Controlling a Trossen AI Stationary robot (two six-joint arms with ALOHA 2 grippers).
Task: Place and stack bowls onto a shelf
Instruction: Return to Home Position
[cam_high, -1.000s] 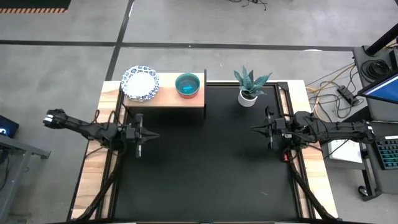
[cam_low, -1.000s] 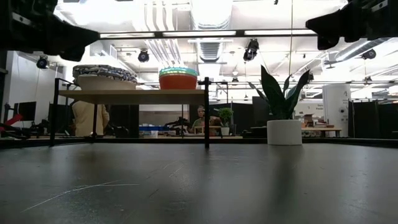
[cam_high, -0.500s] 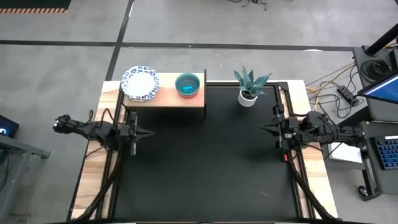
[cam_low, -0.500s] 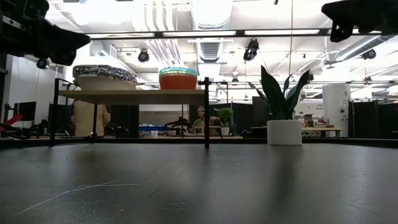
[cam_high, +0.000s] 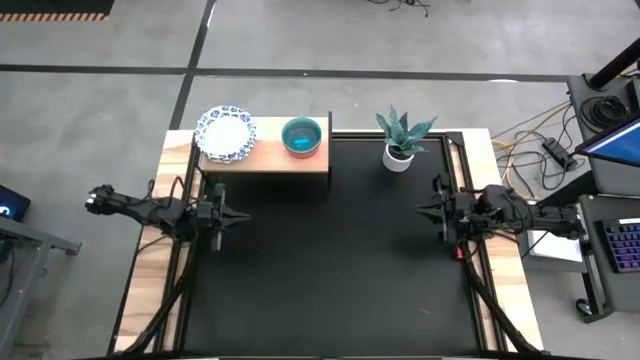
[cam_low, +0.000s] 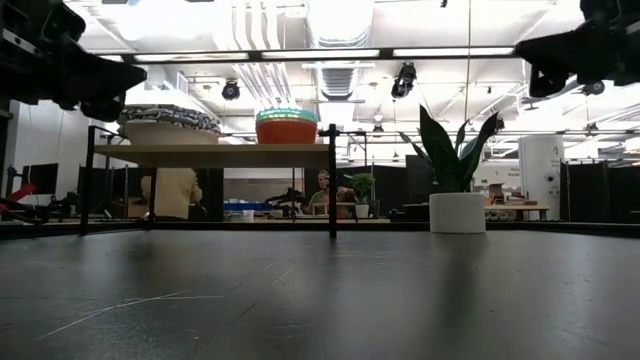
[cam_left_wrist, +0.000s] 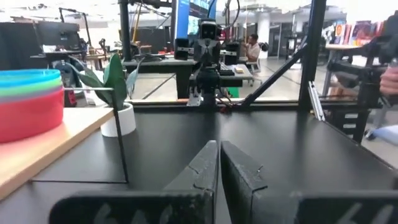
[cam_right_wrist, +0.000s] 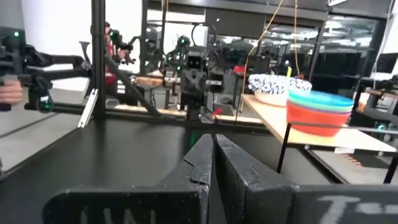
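Both hands (cam_high: 245, 215) (cam_high: 416, 210) back; two bowl stacks (cam_high: 226, 134) (cam_high: 302, 137).

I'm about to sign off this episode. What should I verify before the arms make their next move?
1. Patterned bowls stacked on the shelf: ok.
2. Coloured bowls nested on the shelf, apart from the patterned stack: ok.
3. Left gripper shut, holding nothing, near the left edge of the mat: ok.
4. Right gripper shut, holding nothing, near the mat's right edge: ok.
5. Plant upright, apart from the shelf: ok.
6. Four bowls in each stack: cannot tell.
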